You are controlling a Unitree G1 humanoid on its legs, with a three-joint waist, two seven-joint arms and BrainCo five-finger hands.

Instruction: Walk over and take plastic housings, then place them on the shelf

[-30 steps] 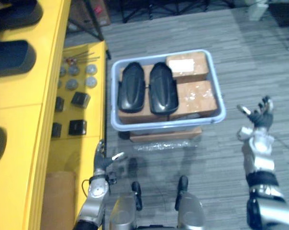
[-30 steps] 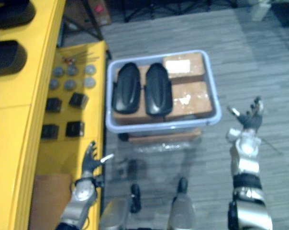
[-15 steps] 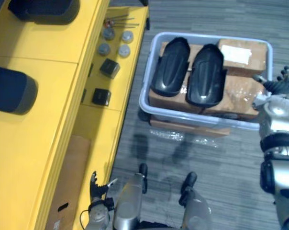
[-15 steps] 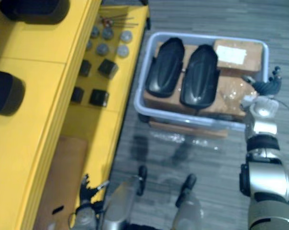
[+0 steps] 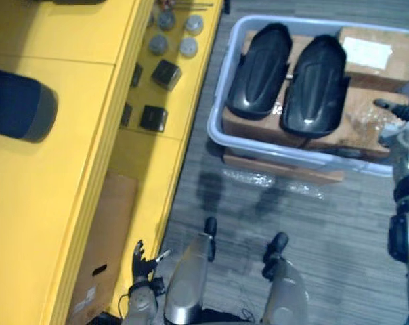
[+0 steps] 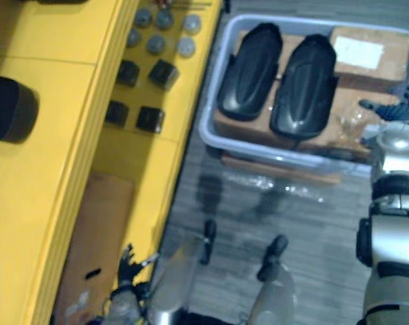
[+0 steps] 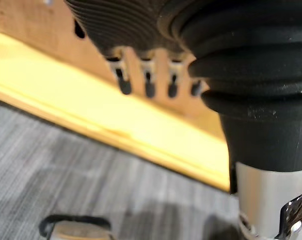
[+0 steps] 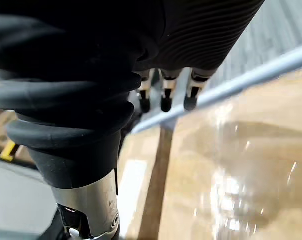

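Two black plastic housings in the pale bin (image 5: 217,125) on the floor, just right of the yellow shelf (image 5: 69,169). Shelf-side housing (image 5: 260,71) and outer housing (image 5: 317,84) lying side by side, domed face up, on top of cardboard boxes (image 5: 374,47). Neither held.

Right hand (image 6: 393,108) over the bin's right end, above the taped box, near the outer housing but apart from it. Fingers spread and straight, nothing in them. Left hand (image 5: 145,261) low by the shelf front, fingers loosely spread, empty.

Handling, judged from looks only:
- Thin moulded shells, so probably light and stiff.
- Smooth glossy dome, likely slippery under the fingertips. Not much purchase from a top-down pinch.
- Best hold probably across the narrow width at mid-length, with fingers over one long edge and thumb over the other.
- Alternative: hook under the rim where it overhangs the box.
- Outer housing the closer pick for the right hand.
- Grip near one end likely to let it swing or slip.

Another dark housing (image 5: 18,105) already on the shelf top. Small black blocks (image 5: 154,118) and grey round parts (image 5: 188,46) on the lower level. Worth avoiding those at placement.
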